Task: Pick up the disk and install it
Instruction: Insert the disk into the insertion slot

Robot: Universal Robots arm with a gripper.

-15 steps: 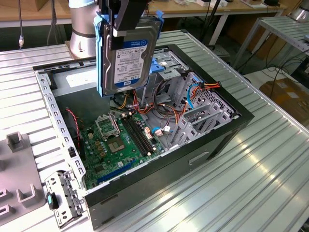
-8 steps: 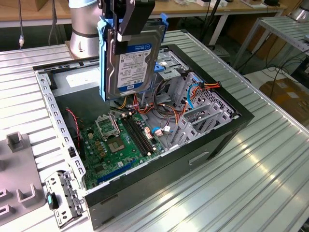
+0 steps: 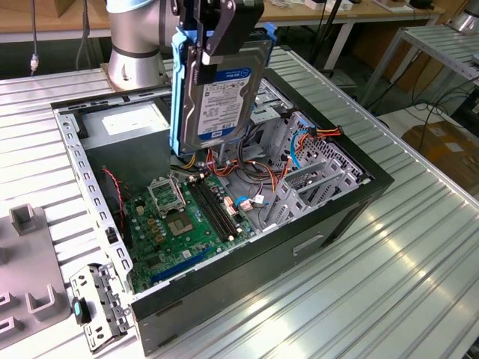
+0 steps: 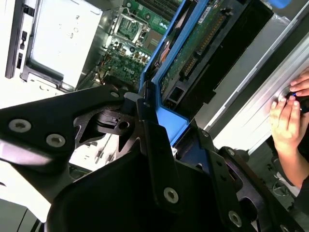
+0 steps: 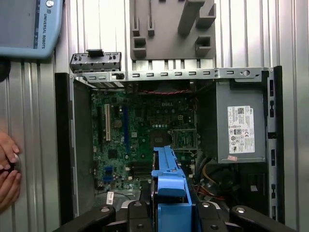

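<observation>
My gripper (image 3: 215, 46) is shut on the disk (image 3: 221, 88), a metal hard drive with a white label and blue side rails. It hangs upright, on edge, above the open computer case (image 3: 69, 146), over the gap between the motherboard (image 3: 185, 218) and the drive cage (image 3: 303, 146). In the second wrist view the disk (image 4: 203, 41) shows its green circuit side, with a blue rail clamped in my gripper (image 4: 161, 145). In the first wrist view the disk (image 5: 169, 176) rises edge-on from my gripper (image 5: 170, 215), above the motherboard (image 5: 140, 128).
A grey power-supply box (image 5: 240, 128) fills one corner of the case (image 5: 169, 74). Loose cables lie by the drive cage. A grey fixture plate (image 3: 30, 288) and a metal bracket (image 3: 97, 307) lie beside the case. A person's hand (image 5: 7, 169) rests on the ribbed table. The robot base (image 3: 135, 45) stands behind.
</observation>
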